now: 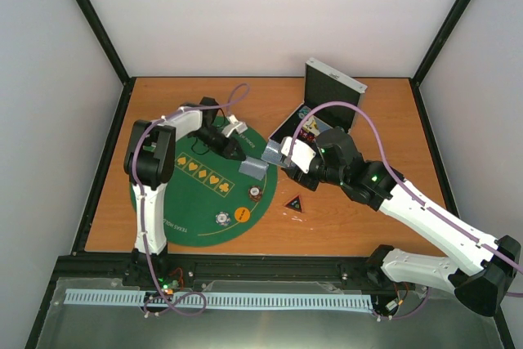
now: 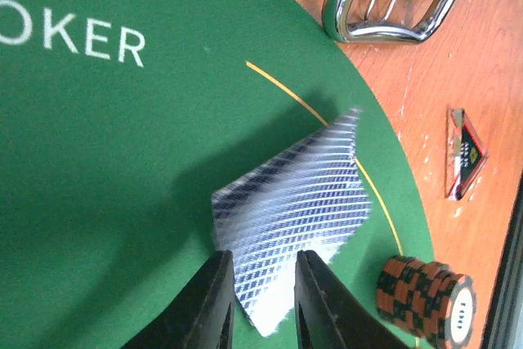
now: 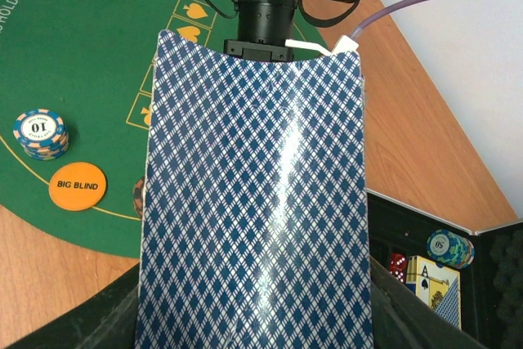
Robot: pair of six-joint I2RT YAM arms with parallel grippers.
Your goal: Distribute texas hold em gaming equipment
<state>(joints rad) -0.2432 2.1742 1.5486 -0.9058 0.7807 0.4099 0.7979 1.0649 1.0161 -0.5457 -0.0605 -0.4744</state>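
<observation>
Grey-blue-backed playing cards (image 2: pixel 286 210) lie blurred on the green mat's edge, one corner showing between the fingertips of my left gripper (image 2: pixel 263 263). Its jaws stand slightly apart and grip nothing. From above, that left gripper (image 1: pixel 233 150) hovers just left of the cards (image 1: pixel 254 168). My right gripper (image 1: pixel 279 154) holds a deck of playing cards (image 3: pixel 253 202) that fills its wrist view. A red chip stack (image 2: pixel 425 296) and a black triangular marker (image 2: pixel 464 153) lie nearby. An orange disc (image 3: pixel 78 185) and a blue chip stack (image 3: pixel 41 132) rest on the mat.
The round green felt mat (image 1: pixel 188 218) covers the left half of the table. The silver case (image 1: pixel 327 87) stands open at the back, holding a chip (image 3: pixel 449 247), a red die (image 3: pixel 396 263) and a card box (image 3: pixel 433 279). Its handle (image 2: pixel 392 6) sits close to the mat.
</observation>
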